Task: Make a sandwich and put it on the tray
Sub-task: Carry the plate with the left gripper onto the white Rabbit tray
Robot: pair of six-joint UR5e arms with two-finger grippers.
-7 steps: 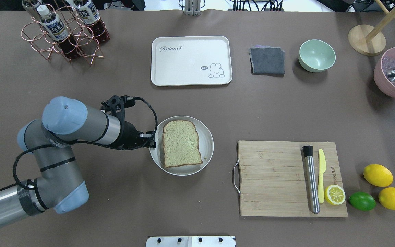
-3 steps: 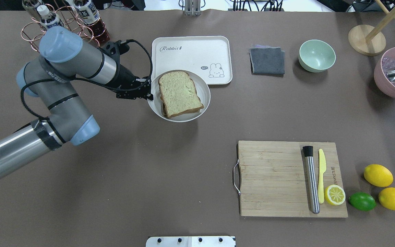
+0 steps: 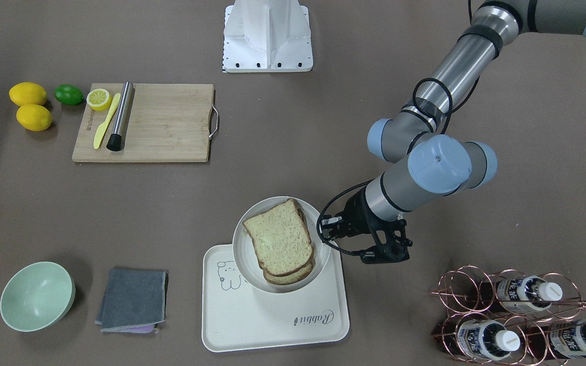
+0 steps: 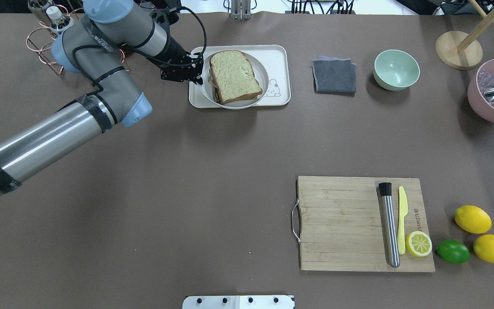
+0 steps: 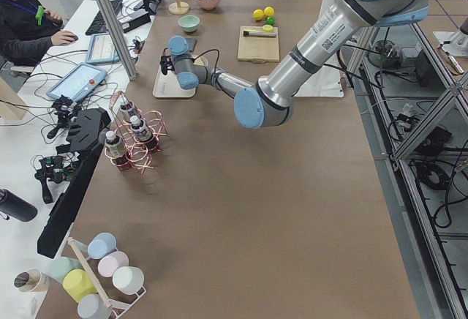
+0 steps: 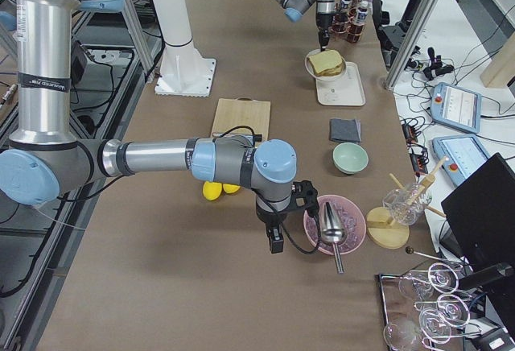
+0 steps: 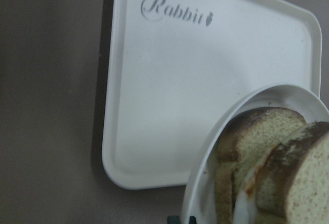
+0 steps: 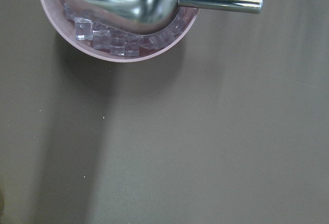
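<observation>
The sandwich [image 4: 235,76], two speckled brown-crusted slices with egg between them, lies on a round white plate [image 4: 239,105]. My left gripper [image 4: 195,71] is shut on the plate's left rim and holds it over the cream tray [image 4: 279,58] with the "Rabbit" script. The plate overhangs the tray's near edge. The front view shows the left gripper [image 3: 323,229], sandwich [image 3: 279,238], plate [image 3: 246,254] and tray [image 3: 252,325]. The left wrist view shows the tray [image 7: 169,95] below the sandwich [image 7: 267,172]. My right gripper [image 6: 276,238] hangs beside the pink bowl; I cannot tell its state.
A copper bottle rack [image 4: 45,25] stands behind the left arm. A grey cloth [image 4: 334,76] and a green bowl [image 4: 396,68] lie right of the tray. A pink ice bowl [image 4: 493,92] is at the far right. The cutting board [image 4: 341,223] holds a muddler, knife and lemon half.
My left arm has carried the plate with the sandwich away from the table's middle to the far side, until it is over the tray.
</observation>
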